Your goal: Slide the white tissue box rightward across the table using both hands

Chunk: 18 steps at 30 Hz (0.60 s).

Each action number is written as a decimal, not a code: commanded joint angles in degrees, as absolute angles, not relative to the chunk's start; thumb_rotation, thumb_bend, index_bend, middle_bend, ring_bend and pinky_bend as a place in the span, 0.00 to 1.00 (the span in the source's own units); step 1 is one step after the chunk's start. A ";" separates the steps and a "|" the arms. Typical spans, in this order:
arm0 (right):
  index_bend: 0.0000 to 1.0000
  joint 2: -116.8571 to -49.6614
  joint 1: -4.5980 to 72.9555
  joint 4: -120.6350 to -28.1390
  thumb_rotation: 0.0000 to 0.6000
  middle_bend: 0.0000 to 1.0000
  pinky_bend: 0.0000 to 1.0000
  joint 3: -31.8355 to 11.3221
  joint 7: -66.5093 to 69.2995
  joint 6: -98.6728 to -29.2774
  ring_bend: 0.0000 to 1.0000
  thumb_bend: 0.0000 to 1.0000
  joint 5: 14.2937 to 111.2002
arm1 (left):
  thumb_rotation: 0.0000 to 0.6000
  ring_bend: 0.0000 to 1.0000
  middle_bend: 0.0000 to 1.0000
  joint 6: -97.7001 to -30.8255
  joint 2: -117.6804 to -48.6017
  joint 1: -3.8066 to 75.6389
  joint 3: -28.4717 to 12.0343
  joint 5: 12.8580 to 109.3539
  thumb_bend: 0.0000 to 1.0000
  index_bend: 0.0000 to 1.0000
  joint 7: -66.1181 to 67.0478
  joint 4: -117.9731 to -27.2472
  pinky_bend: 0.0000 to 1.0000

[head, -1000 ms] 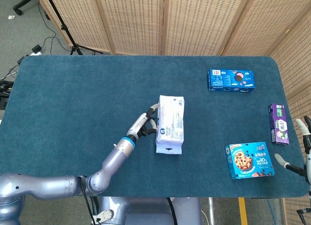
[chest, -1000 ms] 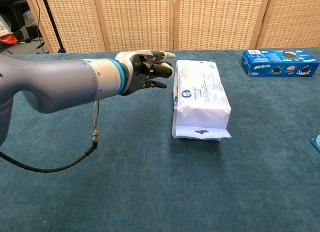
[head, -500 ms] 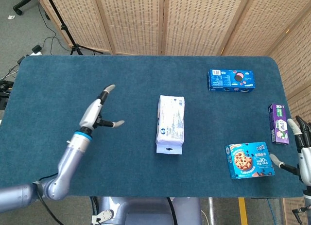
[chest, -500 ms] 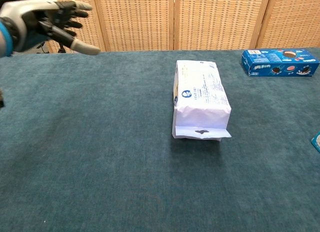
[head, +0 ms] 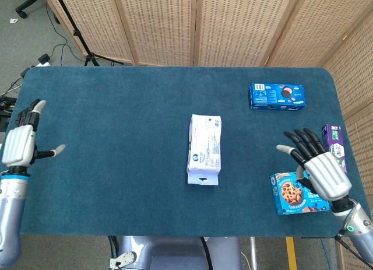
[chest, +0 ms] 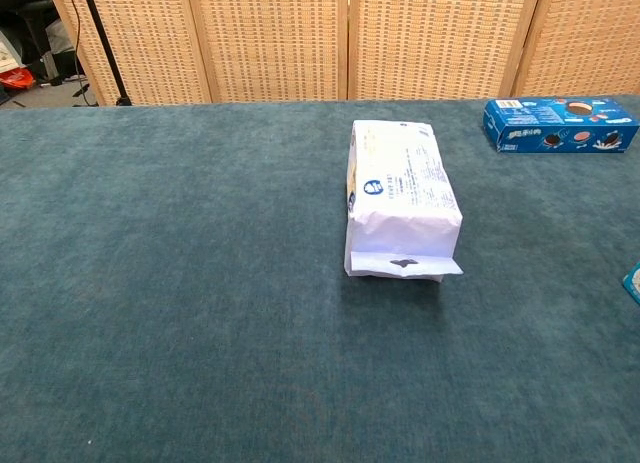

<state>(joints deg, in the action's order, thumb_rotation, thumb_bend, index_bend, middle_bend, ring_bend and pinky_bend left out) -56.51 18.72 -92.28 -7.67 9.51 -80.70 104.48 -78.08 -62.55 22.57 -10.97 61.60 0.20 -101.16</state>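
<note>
White soft-pack tissue box [head: 204,148] lies flat near centre of the dark teal felt-covered table [head: 116,112], long axis running front-to-back, printed label up; sealed flap end faces the robot. Nothing touches it — both hands well apart from it.

Left hand [head: 20,143] at far left table edge, palm toward the pack, fingers apart and pointing up, thumb out to the side; holds nothing. Seen in head view only.

Right hand [head: 316,162] at right side of table, fingers splayed and extended up-left, holds nothing. It sits over the upper-right part of the light-blue chocolate-chip cookie box [head: 291,194]; contact w/ that box — can't tell. Head view only.

Other items: dark-blue sandwich-cookie box [head: 277,96] at far right-rear of table, also visible in chest view [chest: 561,125]. Purple carton [head: 334,145] at right edge, just beside right hand's fingertips. Woven wicker folding screen [head: 198,25] behind table.
</note>
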 commanded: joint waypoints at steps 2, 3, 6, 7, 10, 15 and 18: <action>0.29 -57.86 26.61 -93.87 1.00 0.15 0.00 -8.00 6.61 -73.41 0.01 1.00 109.98 | 1.00 0.00 0.00 -83.00 -61.00 17.08 -8.54 64.12 0.16 0.00 -2.10 -100.21 0.00; 0.30 -58.33 28.02 -94.30 1.00 0.16 0.00 -8.14 6.27 -71.62 0.01 1.00 110.03 | 1.00 0.00 0.00 -83.67 -60.97 16.21 -8.30 64.21 0.16 0.00 -2.49 -100.20 0.00; 0.32 -62.18 36.04 -95.59 1.00 0.16 0.00 -10.19 0.74 -60.59 0.02 1.00 109.36 | 1.00 0.00 0.00 -85.66 -59.68 12.54 -7.07 64.98 0.17 0.00 -5.53 -101.33 0.00; 0.32 -63.09 37.35 -95.83 1.00 0.17 0.01 -10.63 -0.60 -58.59 0.02 1.00 108.57 | 1.00 0.00 0.00 -85.86 -59.27 12.14 -6.99 65.60 0.17 0.00 -6.00 -101.47 0.00; 0.33 -65.74 41.01 -96.30 1.00 0.18 0.01 -11.69 -4.00 -53.26 0.04 1.00 106.29 | 1.00 0.00 0.00 -86.97 -59.08 11.14 -7.08 66.34 0.18 0.00 -5.51 -101.55 0.00; 0.35 -72.29 47.74 -95.44 1.00 0.30 0.09 -13.72 -10.31 -45.17 0.16 1.00 102.49 | 1.00 0.00 0.00 -85.70 -59.30 11.05 -8.06 65.20 0.19 0.00 -4.57 -101.60 0.00; 0.35 -75.57 50.27 -95.07 1.00 0.31 0.15 -14.85 -13.32 -42.38 0.17 1.00 99.48 | 1.00 0.00 0.00 -84.78 -59.50 11.21 -8.51 64.56 0.20 0.00 -3.70 -101.61 0.00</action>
